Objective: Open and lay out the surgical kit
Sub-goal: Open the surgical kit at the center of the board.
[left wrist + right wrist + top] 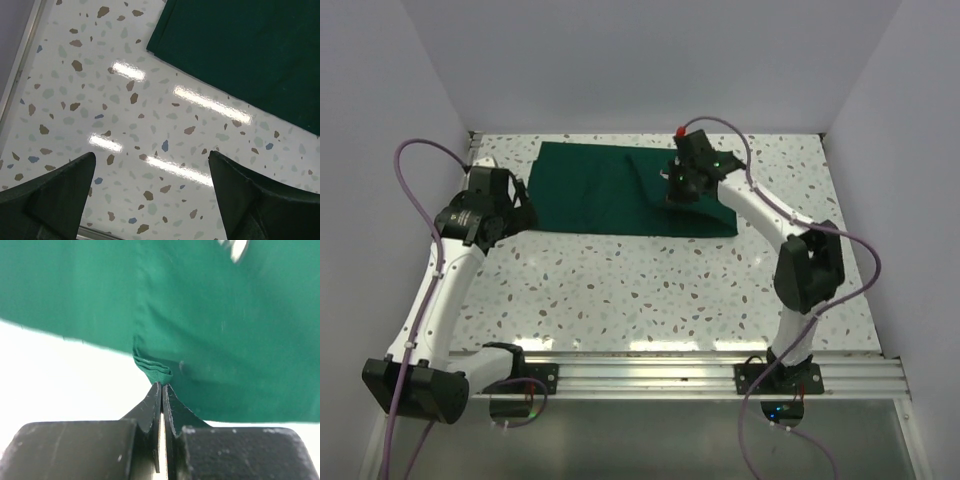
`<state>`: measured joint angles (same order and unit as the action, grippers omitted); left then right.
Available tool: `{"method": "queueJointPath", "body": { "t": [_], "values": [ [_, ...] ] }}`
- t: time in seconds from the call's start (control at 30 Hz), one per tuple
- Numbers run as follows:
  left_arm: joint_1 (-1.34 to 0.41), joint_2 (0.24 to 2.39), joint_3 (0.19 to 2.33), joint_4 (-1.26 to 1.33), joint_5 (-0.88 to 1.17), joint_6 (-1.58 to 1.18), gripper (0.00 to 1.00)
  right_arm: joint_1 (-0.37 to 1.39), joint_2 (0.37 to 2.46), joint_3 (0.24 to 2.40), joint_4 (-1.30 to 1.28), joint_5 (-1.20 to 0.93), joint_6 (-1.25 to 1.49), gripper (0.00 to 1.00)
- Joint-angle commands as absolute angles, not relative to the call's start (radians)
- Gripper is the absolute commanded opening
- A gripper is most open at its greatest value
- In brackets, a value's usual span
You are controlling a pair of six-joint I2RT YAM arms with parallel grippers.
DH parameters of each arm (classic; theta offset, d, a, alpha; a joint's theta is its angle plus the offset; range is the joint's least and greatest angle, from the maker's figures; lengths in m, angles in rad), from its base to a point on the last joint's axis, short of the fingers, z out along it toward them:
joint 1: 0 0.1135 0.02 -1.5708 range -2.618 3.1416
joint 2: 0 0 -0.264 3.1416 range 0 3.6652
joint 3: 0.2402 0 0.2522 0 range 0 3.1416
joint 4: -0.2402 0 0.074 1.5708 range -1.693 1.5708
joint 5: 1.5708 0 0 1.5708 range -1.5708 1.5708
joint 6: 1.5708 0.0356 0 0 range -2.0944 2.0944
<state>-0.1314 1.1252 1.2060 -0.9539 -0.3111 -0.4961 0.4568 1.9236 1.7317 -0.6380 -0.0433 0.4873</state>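
Observation:
The surgical kit shows as a dark green cloth wrap (595, 195) at the back of the speckled table, its left part flat and its right part lifted by my right gripper, with a fold line near its middle. My right gripper (680, 192) sits over the cloth's right half, shut on a bunched fold of the green cloth (155, 369), which the fingertips (159, 390) pinch. In the right wrist view my right gripper (162, 386) has the cloth (225, 315) spread out beyond it. My left gripper (523, 213) hangs open just off the cloth's near left corner (240, 50). Only bare table shows between my left gripper's (150, 162) fingers.
White walls close in the table at the back and both sides. A metal strip (22, 65) runs along the table's left edge close to my left gripper. An aluminium rail (700, 375) carries both arm bases at the near edge. Purple cables loop from each arm.

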Motion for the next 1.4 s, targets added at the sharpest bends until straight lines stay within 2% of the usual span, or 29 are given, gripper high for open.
{"method": "queueJointPath", "body": {
  "t": [0.0, 0.13, 0.17, 0.27, 0.4, 0.47, 0.5, 0.57, 0.6, 0.8, 1.03, 1.23, 1.37],
  "values": [
    [-0.133, 1.172, 1.278, -0.861, -0.305, -0.457, 1.00, 0.567, 1.697, 1.486, -0.644, -0.086, 0.530, 0.00],
    [-0.132, 1.213, 1.328, -0.831, -0.316, -0.456, 0.99, 0.626, 1.413, 1.177, -0.698, -0.078, 0.606, 0.00],
    [-0.132, 1.221, 1.341, -0.824, -0.318, -0.454, 0.99, 0.627, 1.284, 1.079, -0.722, -0.074, 0.621, 0.00],
    [-0.132, 1.250, 1.371, -0.804, -0.314, -0.454, 0.99, 0.626, 1.063, 0.952, -0.846, -0.032, 0.630, 0.00],
    [-0.132, 1.288, 1.381, -0.785, -0.298, -0.462, 0.99, 0.626, 0.907, 0.878, -0.978, -0.005, 0.624, 0.00],
    [-0.132, 1.299, 1.385, -0.790, -0.293, -0.468, 1.00, 0.626, 0.893, 0.853, -1.043, -0.002, 0.618, 0.01],
    [-0.133, 1.308, 1.393, -0.795, -0.288, -0.475, 0.99, 0.626, 0.891, 0.847, -1.061, -0.002, 0.615, 0.50],
    [-0.133, 1.309, 1.396, -0.801, -0.284, -0.479, 0.99, 0.626, 0.888, 0.835, -1.104, -0.006, 0.603, 0.74],
    [-0.133, 1.305, 1.397, -0.802, -0.285, -0.479, 0.99, 0.626, 0.890, 0.834, -1.115, -0.002, 0.601, 0.98],
    [-0.132, 1.307, 1.387, -0.830, -0.287, -0.476, 0.99, 0.626, 0.966, 0.934, -1.114, 0.093, 0.604, 0.98],
    [-0.132, 1.304, 1.356, -0.839, -0.276, -0.459, 0.99, 0.617, 1.308, 1.199, -0.939, 0.110, 0.569, 0.98],
    [-0.132, 1.290, 1.338, -0.813, -0.219, -0.405, 0.98, 0.581, 1.678, 1.563, -0.911, 0.094, 0.500, 0.98],
    [-0.133, 1.287, 1.299, -0.707, -0.147, -0.385, 0.96, 0.578, 1.886, 1.872, -0.975, 0.104, 0.443, 0.98]
  ]
}}
